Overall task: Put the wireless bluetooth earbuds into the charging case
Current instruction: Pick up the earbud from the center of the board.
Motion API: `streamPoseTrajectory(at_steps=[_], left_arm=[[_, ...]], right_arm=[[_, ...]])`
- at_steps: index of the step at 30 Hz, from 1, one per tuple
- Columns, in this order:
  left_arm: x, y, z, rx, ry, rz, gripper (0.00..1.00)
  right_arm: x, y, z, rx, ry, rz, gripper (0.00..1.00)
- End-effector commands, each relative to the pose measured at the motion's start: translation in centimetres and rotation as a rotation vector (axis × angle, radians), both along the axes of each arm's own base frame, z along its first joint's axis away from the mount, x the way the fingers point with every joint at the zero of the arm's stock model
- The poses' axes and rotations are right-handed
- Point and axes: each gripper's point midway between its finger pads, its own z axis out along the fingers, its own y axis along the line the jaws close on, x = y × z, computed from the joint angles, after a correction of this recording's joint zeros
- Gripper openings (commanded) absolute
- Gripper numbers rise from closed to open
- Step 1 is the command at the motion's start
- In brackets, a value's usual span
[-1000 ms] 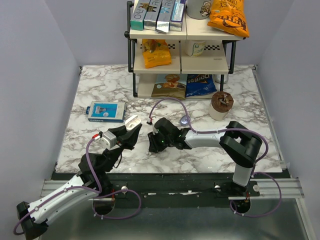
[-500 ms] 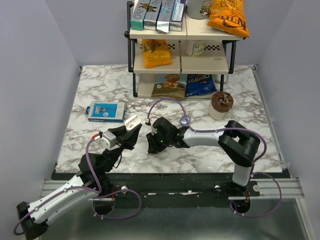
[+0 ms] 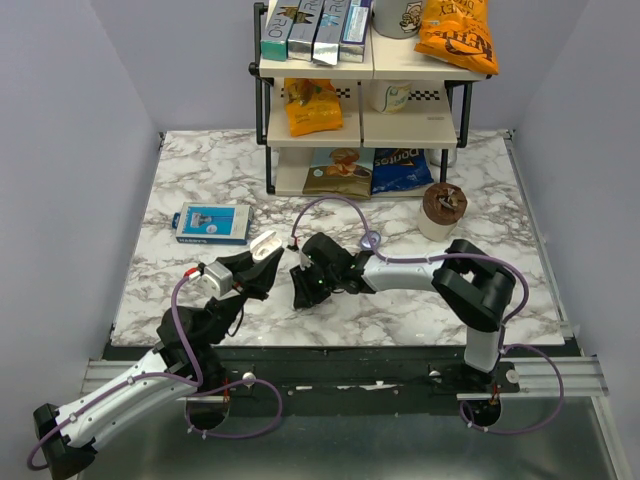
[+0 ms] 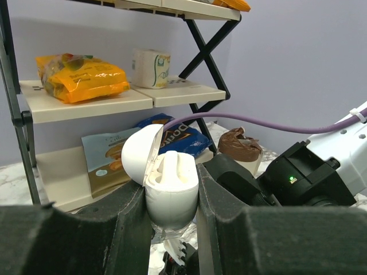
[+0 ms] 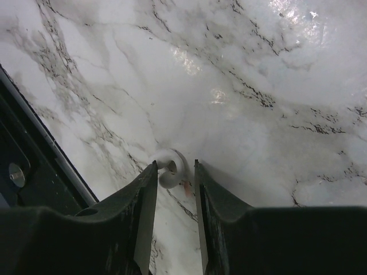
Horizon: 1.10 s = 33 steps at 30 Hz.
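One tiny whitish earbud (image 5: 170,168) sits between the parted right fingers (image 5: 140,212); an off-centre squeeze could flick it away. Left fingers (image 4: 129,223) clamp the pale open clamshell case (image 4: 171,192).

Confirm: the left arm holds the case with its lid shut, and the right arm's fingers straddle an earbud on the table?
Nearly. The left wrist view shows the charging case with its lid open. The left gripper does hold it, and the right gripper straddles the earbud on the table.
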Motion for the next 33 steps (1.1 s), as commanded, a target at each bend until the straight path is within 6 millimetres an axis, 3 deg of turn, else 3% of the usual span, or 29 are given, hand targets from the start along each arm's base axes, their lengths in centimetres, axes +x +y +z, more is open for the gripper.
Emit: streamPoseTrajectory(at_steps=[1,13,18,26,33], left_arm=[[0.0,0.1,-0.4,-0.002,0.011,0.003,0.0],[0.1,0.0,-0.6,0.002,0.018,0.001,0.0],[0.0,0.0,-0.6,0.001,0.019,-0.001,0.0],[0.2,-0.1,-0.7,0.003,0.024,0.001,0.0],[0.1,0.0,-0.2,-0.007,0.017,0.004,0.0]], right_arm=[[-1.7,-0.9,-2.0,-0.064,0.091,0.017,0.39],[-2.0,-1.0,-2.1,-0.063,0.109,0.02,0.17],[-1.9,-1.1,-1.7,-0.057,0.093,0.007,0.01],[-1.0,-1.8,-0.2,-0.039,0.035,-0.042,0.01],[1.7,-3.8,2.2,-0.005,-0.033,-0.145,0.01]])
